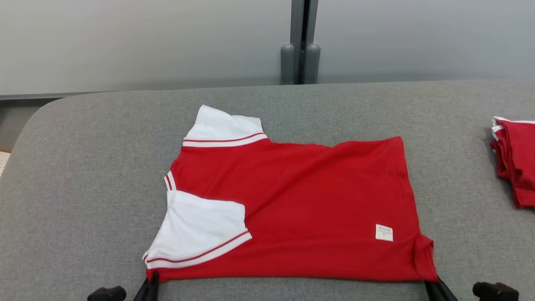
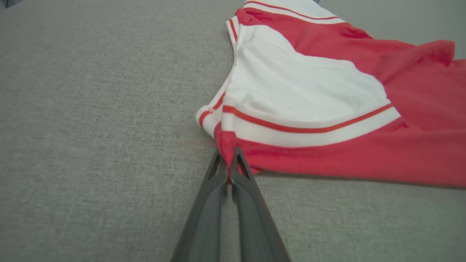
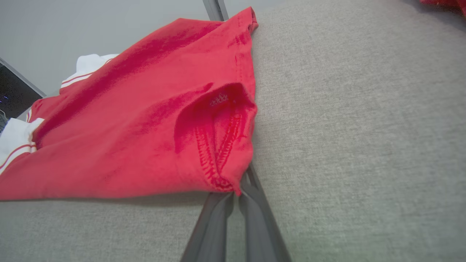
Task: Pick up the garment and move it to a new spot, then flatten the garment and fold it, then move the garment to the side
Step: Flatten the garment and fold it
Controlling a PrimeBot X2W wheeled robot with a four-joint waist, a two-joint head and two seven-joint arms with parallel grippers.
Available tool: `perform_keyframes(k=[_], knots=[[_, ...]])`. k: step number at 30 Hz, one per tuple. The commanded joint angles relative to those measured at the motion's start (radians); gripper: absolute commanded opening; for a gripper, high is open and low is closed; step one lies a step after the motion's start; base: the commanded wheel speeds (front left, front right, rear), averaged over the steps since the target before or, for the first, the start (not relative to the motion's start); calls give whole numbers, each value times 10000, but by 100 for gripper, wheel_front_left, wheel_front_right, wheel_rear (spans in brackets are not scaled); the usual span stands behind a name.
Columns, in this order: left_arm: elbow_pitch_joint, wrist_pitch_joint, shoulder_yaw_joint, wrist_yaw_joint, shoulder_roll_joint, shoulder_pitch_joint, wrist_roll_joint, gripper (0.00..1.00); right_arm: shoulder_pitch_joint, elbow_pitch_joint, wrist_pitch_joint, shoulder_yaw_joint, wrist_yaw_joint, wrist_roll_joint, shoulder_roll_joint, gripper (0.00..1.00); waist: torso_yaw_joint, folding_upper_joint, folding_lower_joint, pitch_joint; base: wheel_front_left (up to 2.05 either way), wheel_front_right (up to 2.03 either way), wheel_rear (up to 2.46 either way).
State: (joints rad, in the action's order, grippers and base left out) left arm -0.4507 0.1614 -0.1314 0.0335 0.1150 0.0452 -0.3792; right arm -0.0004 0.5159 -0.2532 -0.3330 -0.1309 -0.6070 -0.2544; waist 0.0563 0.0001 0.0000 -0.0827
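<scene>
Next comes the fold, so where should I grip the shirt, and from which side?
Its two near corners, from the near side: the shirt lies spread with that edge straight. The left gripper and right gripper are shut there.

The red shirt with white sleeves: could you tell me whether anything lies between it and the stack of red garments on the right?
Nothing visible does: only bare grey padded surface lies between the shirt and the stack. The left gripper and right gripper are each shut on a near corner of it.

Red garment (image 1: 309,196), white sleeves (image 1: 200,223) (red-striped cuffs (image 1: 205,254)), grey surface (image 1: 83,175)
</scene>
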Motion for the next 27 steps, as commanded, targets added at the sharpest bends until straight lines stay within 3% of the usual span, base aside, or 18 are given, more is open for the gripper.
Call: perform_keyframes(k=[1, 15, 17, 18, 19, 27], knots=[[322, -214, 10, -124, 127, 327, -60, 0, 296, -56, 51, 140, 3, -64, -122, 0, -9, -1, 0, 188, 0, 0, 0], [2528, -2271, -33, -619, 259, 2508, -642, 0, 1712, -437, 592, 595, 3, 28, 101, 0, -140, -1, 0, 790, 0, 0, 0], [2654, -2443, -83, -641, 239, 2658, -688, 0, 1719, -408, 655, 637, 3, 38, 146, 33, -171, -1, 0, 804, 0, 0, 0], [2714, -2473, -84, -701, 226, 2666, -701, 27, 1686, -404, 662, 658, 3, 37, 152, 66, -178, -1, 0, 806, 0, 0, 0], [2807, -2378, -68, -796, 228, 2620, -614, 100, 1546, -474, 578, 718, 3, 142, 77, 100, -187, -1, 0, 807, 0, 0, 0], [3867, -336, 167, -1231, 204, 1976, 147, 100, 1126, -1747, 179, 1814, 2, 1019, -218, 100, -236, -1, 0, 803, 0, 0, 0]])
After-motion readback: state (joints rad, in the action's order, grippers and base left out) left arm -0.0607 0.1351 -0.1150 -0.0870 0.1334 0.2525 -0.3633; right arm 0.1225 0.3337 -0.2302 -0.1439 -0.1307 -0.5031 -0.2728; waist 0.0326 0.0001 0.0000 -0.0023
